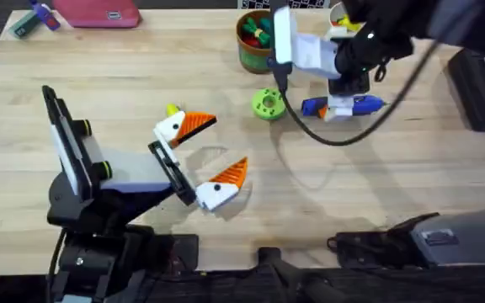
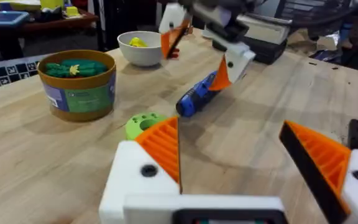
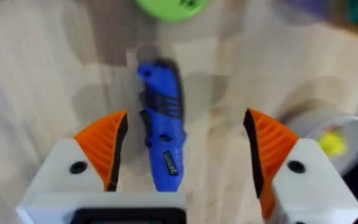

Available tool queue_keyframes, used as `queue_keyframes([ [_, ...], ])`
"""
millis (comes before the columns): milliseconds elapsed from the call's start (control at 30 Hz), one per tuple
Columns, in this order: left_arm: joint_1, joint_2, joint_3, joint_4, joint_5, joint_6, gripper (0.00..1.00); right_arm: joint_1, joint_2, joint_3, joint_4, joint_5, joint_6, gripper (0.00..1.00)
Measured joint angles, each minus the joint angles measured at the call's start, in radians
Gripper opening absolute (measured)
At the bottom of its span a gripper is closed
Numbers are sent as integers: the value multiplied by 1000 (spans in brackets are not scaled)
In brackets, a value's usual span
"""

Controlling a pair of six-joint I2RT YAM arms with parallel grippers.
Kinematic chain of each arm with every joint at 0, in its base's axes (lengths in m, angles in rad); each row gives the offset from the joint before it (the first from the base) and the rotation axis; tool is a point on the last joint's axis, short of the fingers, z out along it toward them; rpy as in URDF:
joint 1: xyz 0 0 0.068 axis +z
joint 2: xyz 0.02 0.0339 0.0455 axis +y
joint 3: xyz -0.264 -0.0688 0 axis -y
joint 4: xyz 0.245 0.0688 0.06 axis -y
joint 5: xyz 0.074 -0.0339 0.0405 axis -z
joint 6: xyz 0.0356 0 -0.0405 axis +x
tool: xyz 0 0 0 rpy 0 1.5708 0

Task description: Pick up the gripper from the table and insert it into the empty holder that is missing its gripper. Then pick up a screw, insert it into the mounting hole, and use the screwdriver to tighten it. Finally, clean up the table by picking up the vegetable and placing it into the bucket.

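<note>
I saw my right gripper [image 3: 182, 155] spread over the screwdriver [image 3: 162, 130] on the table [image 1: 99, 76] (plank-grained); left gripper [image 1: 199, 160] spread too.

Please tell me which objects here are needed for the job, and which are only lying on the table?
Needed: screwdriver, between the open right end effector fingers; bucket; table.

Lying about: green disc, white bowl, pink case.

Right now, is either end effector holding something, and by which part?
Nothing is held. The right end effector is open around the screwdriver on the table, not closed on it. The left end effector is open and empty.
</note>
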Motion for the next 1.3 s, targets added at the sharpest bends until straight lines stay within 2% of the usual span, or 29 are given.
queue_keyframes([
  [167,0,0,0,5,-31,-3,985,59,-123,0,120,-17,167,991],
  [267,1,0,7,-10,-72,-15,985,83,-174,0,239,-50,330,991],
  [400,19,3,78,-166,-149,-22,985,97,-241,0,302,-89,566,991],
  [500,33,56,169,-270,-214,7,985,98,-300,0,282,-103,726,991],
  [633,41,207,350,-388,-300,63,985,98,-376,0,253,-90,964,992],
  [833,42,578,663,-604,-425,114,986,98,-478,0,80,45,1307,992],
  [1033,42,859,847,-735,-471,125,985,75,-487,0,-117,187,1617,991],
  [1167,42,964,899,-775,-526,110,985,46,-487,-1,-187,228,1727,991],
  [1300,42,1061,973,-821,-619,9,985,46,-488,-24,-197,238,1769,991],
])
